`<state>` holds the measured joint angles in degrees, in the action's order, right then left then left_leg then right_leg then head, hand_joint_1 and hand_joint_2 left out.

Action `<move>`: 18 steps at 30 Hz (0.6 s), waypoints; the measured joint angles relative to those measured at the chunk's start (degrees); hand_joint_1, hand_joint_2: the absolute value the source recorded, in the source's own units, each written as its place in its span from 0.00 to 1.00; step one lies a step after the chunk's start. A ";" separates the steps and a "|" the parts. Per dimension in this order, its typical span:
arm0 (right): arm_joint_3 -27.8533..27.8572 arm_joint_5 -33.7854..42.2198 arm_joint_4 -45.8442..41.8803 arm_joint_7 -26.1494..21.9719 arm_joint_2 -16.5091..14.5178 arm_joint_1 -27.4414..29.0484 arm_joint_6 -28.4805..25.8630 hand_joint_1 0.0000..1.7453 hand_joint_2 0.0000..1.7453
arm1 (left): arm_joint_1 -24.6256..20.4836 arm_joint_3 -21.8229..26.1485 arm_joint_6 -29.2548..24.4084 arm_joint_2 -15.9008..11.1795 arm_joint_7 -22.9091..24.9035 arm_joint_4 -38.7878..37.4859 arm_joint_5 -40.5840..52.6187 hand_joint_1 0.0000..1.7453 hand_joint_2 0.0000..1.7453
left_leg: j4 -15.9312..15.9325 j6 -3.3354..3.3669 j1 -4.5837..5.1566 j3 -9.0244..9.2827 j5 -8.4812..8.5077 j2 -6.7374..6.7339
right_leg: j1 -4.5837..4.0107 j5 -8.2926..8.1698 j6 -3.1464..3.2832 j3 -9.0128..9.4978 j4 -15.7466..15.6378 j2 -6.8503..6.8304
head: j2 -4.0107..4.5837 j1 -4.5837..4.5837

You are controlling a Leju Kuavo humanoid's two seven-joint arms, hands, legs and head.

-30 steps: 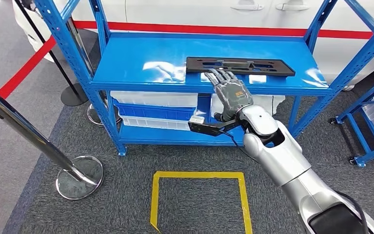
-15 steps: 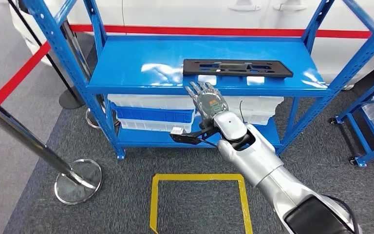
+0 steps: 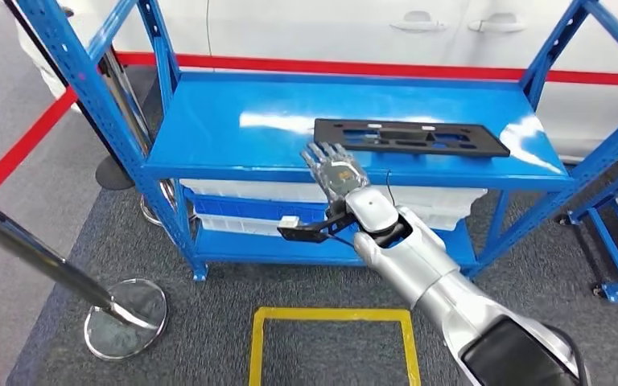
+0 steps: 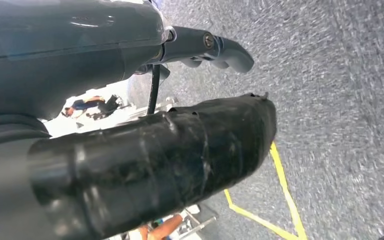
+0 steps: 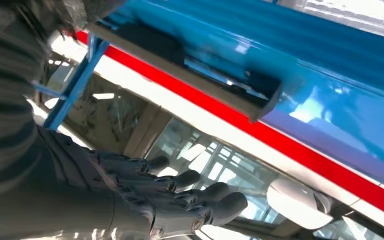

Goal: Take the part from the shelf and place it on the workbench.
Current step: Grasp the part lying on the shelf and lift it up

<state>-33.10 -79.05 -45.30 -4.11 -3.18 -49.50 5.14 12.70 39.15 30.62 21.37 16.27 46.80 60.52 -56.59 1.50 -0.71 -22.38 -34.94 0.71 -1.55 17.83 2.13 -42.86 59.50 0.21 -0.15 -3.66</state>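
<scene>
The part [image 3: 410, 137] is a long, flat, black plastic panel with several slots and cut-outs along its length, one long edge straight and the ends slightly tapered. It lies flat on the top board of the blue shelf [image 3: 233, 129], toward the right half and close to the front edge, its long side running along the shelf. In the right wrist view the part [image 5: 190, 65] appears as a dark, thin slab on the blue surface, blurred, with a grey edge showing. The right hand [image 3: 335, 169] is raised in front of the shelf's front edge, just beside the left end of the part and apart from it; its fingers [image 5: 190, 192] are stretched out and slightly spread, holding nothing. The silver right arm [image 3: 434, 277] reaches up from the lower right. The left hand [image 4: 215, 47] hangs over the grey carpet [image 3: 209, 322], its fingers open with nothing in them. Below the top board, white bins [image 3: 249, 193] and a blue bin [image 3: 241, 211] sit on the lower level. A yellow tape square [image 3: 330, 315] marks the carpet in front of the shelf, and a chrome post [image 3: 40, 257] with a round base stands to the left. A white car [image 3: 370, 28] with a red barrier belt in front of it stands behind the shelf.
</scene>
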 joint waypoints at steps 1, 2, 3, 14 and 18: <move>-0.03 0.21 -0.08 0.11 -0.08 -0.25 -0.10 0.00 1.00 | -0.11 -0.04 -0.03 -0.04 0.08 -0.01 -0.18 0.00 0.00 | -0.03 -0.37 -0.05 0.40 0.53 -0.10 | -0.15 0.95 0.28 0.93 -0.27 0.03 | -0.01 0.06; -0.04 0.46 -0.27 0.27 -0.20 -0.60 -0.25 0.00 1.00 | -0.17 -0.13 -0.07 -0.08 0.20 -0.01 -0.42 0.00 0.00 | -1.46 -0.68 -0.11 0.15 1.68 -0.27 | -0.03 1.47 0.58 2.13 -0.89 0.14 | -0.01 0.12; -0.02 0.76 -0.44 0.53 -0.29 -1.02 -0.41 0.00 1.00 | -0.17 -0.22 -0.10 -0.15 0.36 -0.01 -0.73 0.00 0.00 | -4.38 -0.93 -0.10 -1.04 3.51 -0.38 | 0.20 2.12 0.90 3.42 -1.61 0.29 | -0.01 0.14; 1.61 1.61 -0.76 2.30 -0.18 -1.53 -0.49 0.00 1.00 | 1.45 -1.02 -0.14 -0.51 1.75 -0.06 -3.01 0.00 0.00 | -3.78 -1.88 -0.12 -17.16 10.47 -0.80 | 1.48 14.01 -0.69 18.17 -3.04 1.02 | 0.01 0.06; 2.59 1.81 -1.48 4.24 0.26 -2.60 0.55 0.00 1.00 | 1.09 -1.68 -0.19 -0.44 1.51 0.05 -3.08 0.00 0.00 | -2.50 0.08 -0.05 -15.54 13.02 -1.01 | 1.41 12.80 -1.94 17.17 1.36 0.92 | 0.00 0.02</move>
<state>-30.50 -77.24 -46.78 0.13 -2.92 -52.09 5.68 13.79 37.47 30.43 20.93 17.78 46.86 57.44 -59.09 1.58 -0.76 -37.92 -21.92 -0.30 -0.14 30.63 0.20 -25.69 60.85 1.13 -0.15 -3.64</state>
